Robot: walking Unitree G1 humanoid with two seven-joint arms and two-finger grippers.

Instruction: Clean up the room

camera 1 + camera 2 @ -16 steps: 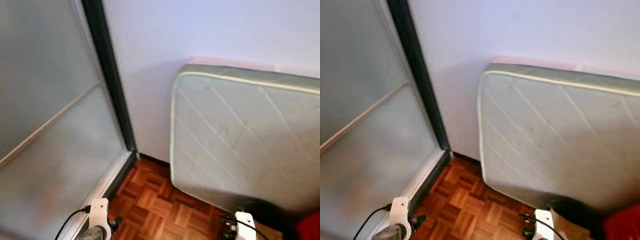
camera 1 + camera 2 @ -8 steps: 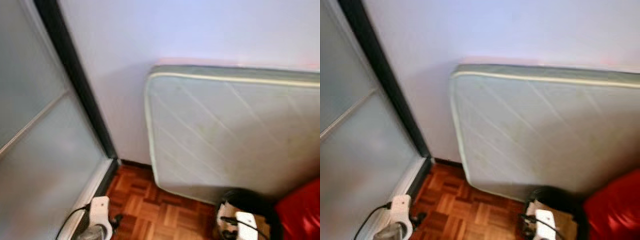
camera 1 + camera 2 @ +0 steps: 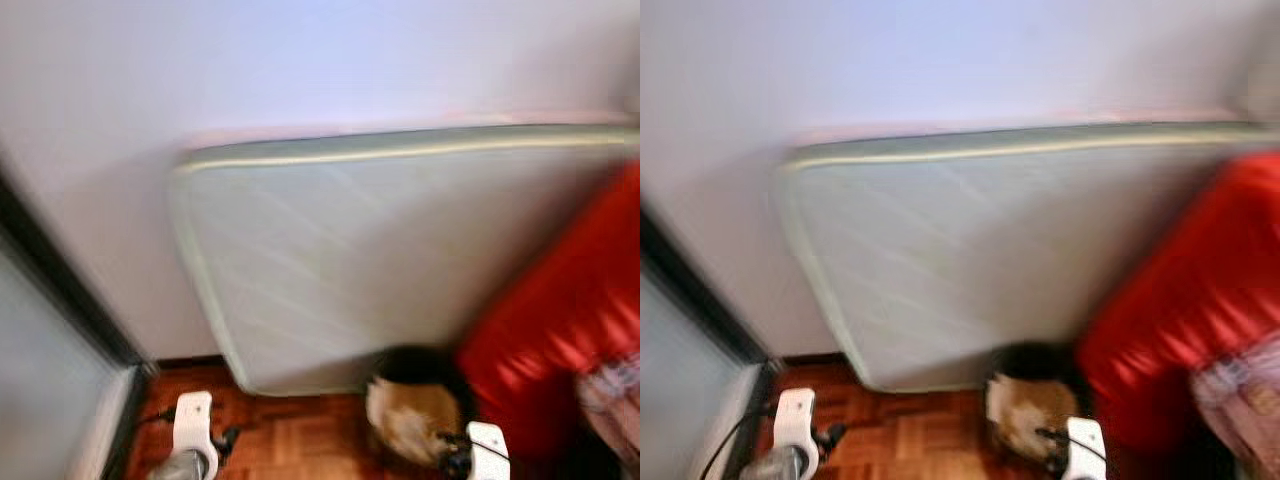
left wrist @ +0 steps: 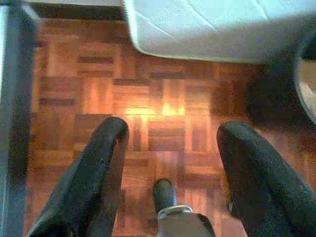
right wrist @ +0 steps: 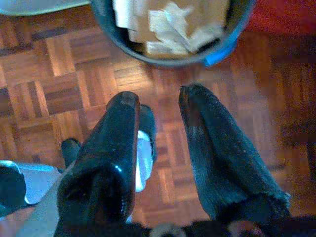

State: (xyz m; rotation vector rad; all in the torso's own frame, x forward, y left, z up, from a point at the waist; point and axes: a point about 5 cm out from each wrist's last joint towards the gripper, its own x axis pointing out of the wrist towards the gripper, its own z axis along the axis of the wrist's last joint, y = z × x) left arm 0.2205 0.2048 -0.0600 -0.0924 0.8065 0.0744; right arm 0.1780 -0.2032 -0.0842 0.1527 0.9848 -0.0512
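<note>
Bin point(image 5: 173, 34) of paper scraps sits on the parquet just ahead of my right gripper point(image 5: 158, 106), fingers parted and empty. My left gripper point(image 4: 170, 143), wide and empty, is farther off, so right is nearer.

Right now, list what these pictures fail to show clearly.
- Red object, left eye view: smeared by motion blur and cut by the right edge; its kind cannot be told.
- Bin, right wrist view: cut off by the top edge; only some paper scraps inside show.
- Mattress, left eye view: its lower right is hidden behind the red object.
- Patterned item, left eye view: blurred, cut by the edge.
</note>
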